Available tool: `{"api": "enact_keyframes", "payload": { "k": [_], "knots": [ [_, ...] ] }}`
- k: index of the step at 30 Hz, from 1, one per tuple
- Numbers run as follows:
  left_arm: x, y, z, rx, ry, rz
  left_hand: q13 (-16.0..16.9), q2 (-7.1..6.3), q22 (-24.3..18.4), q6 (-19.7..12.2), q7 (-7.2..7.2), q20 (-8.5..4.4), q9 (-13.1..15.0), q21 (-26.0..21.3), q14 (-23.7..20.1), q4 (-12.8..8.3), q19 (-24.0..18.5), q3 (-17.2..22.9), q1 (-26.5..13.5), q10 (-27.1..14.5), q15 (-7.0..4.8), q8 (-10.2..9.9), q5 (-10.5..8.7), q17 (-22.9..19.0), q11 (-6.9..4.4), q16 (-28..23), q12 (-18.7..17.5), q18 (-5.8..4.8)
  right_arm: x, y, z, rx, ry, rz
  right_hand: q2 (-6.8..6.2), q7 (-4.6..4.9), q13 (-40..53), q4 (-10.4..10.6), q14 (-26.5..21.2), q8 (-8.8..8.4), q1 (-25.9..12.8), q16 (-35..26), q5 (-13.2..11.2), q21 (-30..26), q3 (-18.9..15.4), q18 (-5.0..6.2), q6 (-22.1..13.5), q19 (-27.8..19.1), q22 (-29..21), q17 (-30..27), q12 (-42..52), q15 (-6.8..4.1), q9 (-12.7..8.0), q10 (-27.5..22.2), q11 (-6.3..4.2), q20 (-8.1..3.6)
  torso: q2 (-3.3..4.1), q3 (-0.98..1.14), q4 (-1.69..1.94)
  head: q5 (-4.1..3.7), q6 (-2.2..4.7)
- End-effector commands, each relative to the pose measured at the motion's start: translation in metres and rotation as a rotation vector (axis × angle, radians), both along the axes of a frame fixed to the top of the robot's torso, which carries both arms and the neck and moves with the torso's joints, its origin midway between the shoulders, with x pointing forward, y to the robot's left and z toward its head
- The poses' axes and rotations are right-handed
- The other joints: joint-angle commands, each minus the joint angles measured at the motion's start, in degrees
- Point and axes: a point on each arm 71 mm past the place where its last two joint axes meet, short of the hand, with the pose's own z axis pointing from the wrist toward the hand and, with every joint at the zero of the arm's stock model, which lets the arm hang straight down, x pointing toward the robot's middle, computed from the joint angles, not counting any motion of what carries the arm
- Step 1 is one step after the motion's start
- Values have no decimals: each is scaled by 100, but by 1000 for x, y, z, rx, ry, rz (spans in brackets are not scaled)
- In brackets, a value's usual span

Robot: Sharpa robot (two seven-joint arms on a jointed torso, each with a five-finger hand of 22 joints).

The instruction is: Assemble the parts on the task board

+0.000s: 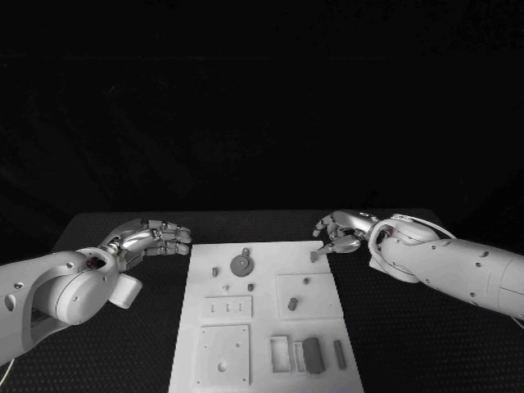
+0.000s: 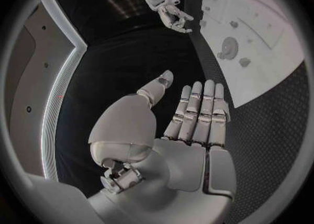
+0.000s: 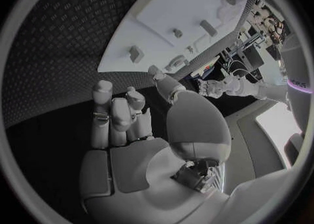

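- Two hands hang over the black table (image 1: 120,360), one at each far corner of the white task board (image 1: 315,266), and neither holds anything.
- The left hand (image 1: 155,237) sits just off the board's far-left corner; in the left wrist view its fingers (image 2: 199,114) lie straight and side by side with the thumb apart, so it is empty and spread.
- The right hand (image 1: 342,232) hovers at the board's far-right corner, fingers partly curled over the edge; the right wrist view shows its fingers (image 3: 118,116) bent but parted, with nothing between them.
- The parts lie along the board: a round disc with a stem (image 1: 241,264) near the far edge, a small peg (image 1: 293,304) on a raised square toward the right edge, and two hollow white trays, a thick dark block and one narrow bar at the near edge.
- Assembly looks barely begun, as no part is in a hand.
- Risk: the right hand's curled fingers are close to the board's rim; coming down carelessly, they could nudge the whole board and shift the loose parts.
- Risk: the parts are small and lie flat, so a pinch that closes off-centre may flick one away or tip it.
- Risk: the near-edge parts lie close together, so reaching for one may disturb its neighbours.
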Motion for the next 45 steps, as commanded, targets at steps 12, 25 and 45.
{"api": "enact_keyframes", "payload": {
  "k": [12, 25, 45],
  "knots": [
    [0, -1, 0, -10, -7, -23, 6, 30, -5, -4, 15, 4, -1, -12, 26, -23, 1, -18, -7, 39, 17, 13, 19, 12, -8, -25, -15, -55, -5, -2, -26, -35, 55, 22, -50, 51, 8, -36, -48, -14, 19, -28, 16, -21, -15, 390, 11, -38, 101, 3, 25, 2, -11, -49, -5, 15, -5, -11, 9, 15, -54],
    [0, -3, -1, -8, -5, -28, 4, 30, -5, -9, 23, 4, -3, -13, 27, -21, 1, -22, -10, 37, 17, 10, 19, 16, -5, -28, -19, -55, -4, 11, -42, -31, 60, 7, -25, 48, 12, -12, -49, -8, -7, -18, 16, -15, -18, 390, 16, -27, 101, 7, 36, -3, -9, -51, -8, 19, -12, -21, 23, 68, -94],
    [0, -1, -1, -6, -6, -26, 3, 30, -6, -12, 30, 5, -4, -15, 24, -18, 0, -25, -13, 36, 18, 8, 19, 18, -3, -33, -22, -56, -3, 14, -46, -27, 34, -20, 427, -26, 5, -64, 1, 169, 88, 25, 16, 17, 36, 390, 324, 18, 106, 33, 76, -64, 70, 6, -77, -10, -17, -29, 7, 78, -134]
  ]
}}
